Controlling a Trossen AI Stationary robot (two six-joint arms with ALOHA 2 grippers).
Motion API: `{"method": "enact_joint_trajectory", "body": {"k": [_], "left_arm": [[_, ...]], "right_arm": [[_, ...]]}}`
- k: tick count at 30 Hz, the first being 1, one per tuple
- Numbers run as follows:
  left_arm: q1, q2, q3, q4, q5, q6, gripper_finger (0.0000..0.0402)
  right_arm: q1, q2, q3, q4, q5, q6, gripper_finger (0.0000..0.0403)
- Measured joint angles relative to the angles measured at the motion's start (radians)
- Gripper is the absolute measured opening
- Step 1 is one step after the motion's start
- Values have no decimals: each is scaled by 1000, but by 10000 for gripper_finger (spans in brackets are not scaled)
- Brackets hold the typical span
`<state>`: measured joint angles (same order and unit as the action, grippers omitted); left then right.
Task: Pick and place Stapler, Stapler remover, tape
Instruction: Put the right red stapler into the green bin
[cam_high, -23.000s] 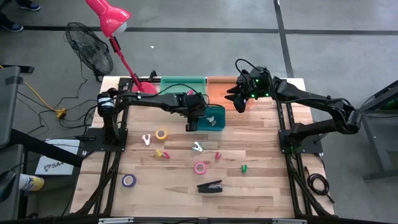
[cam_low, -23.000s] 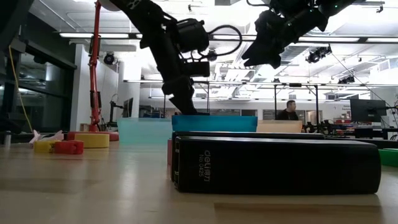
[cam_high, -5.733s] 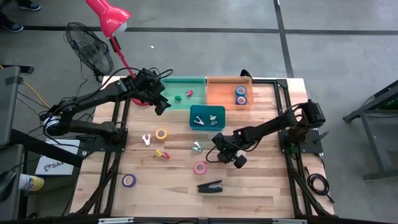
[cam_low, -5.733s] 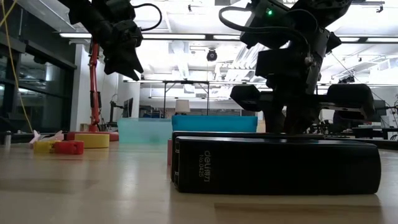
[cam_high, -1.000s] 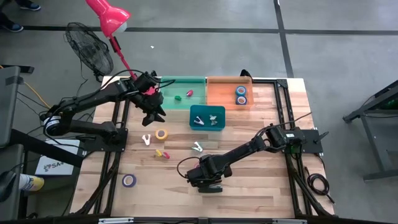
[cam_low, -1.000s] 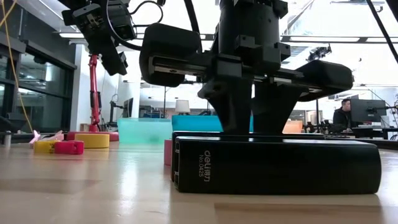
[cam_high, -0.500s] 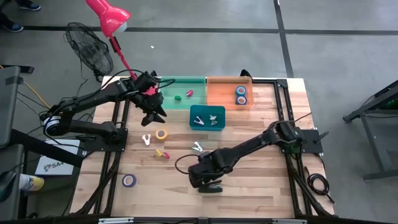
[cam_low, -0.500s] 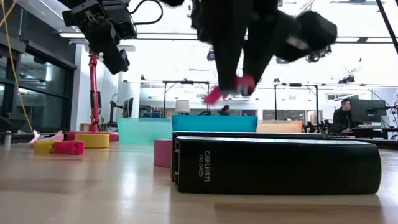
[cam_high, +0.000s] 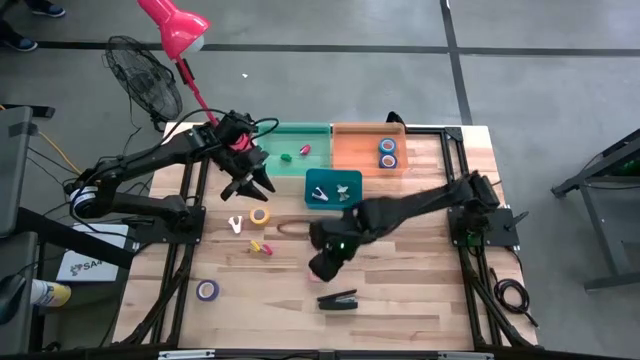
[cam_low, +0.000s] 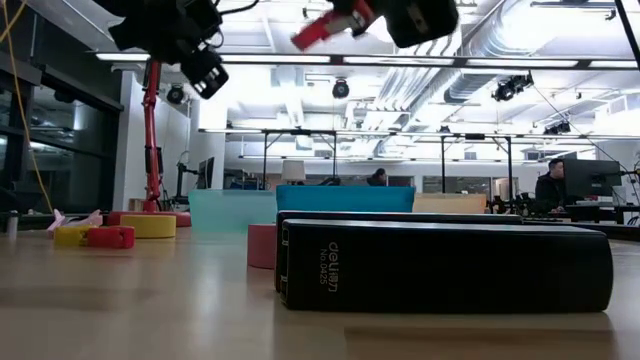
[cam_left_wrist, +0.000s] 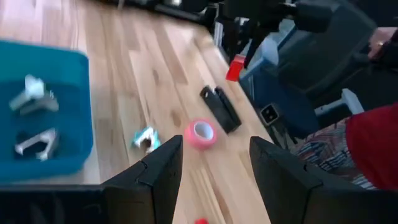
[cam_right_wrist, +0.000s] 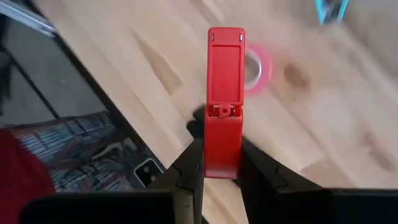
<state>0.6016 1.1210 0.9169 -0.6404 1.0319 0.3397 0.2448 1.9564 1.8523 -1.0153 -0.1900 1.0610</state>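
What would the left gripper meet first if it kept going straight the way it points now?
Probably the pink tape roll on the bare wood: in its wrist view the roll sits between the open left gripper fingers' line, with the black stapler just beyond. Depth is uncertain.

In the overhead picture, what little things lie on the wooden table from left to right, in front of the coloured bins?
Purple tape → white clip → yellow tape → black stapler.

One legible print is "deli" in pale letters, with a smaller line beneath it too fine to read, on the long side of the black stapler lying on the table, below the raised right gripper.
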Motion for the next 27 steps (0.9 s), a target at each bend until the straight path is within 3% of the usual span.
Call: {"method": "enact_joint_trajectory", "body": {"k": [10, 14, 20, 27], "left_arm": [[-45, -1, 0, 269, 11, 34, 183], [-126, -8, 0, 426, -111, 80, 183], [-246, -7, 0, 574, -414, 112, 183], [-340, -7, 0, 584, -523, 200, 183]], "right_arm": [[-155, -129, 0, -9, 10, -283, 64], [-221, -157, 0, 18, -30, -371, 64], [-289, -166, 0, 85, -171, -483, 64], [-334, -166, 0, 115, -293, -556, 67]]}}
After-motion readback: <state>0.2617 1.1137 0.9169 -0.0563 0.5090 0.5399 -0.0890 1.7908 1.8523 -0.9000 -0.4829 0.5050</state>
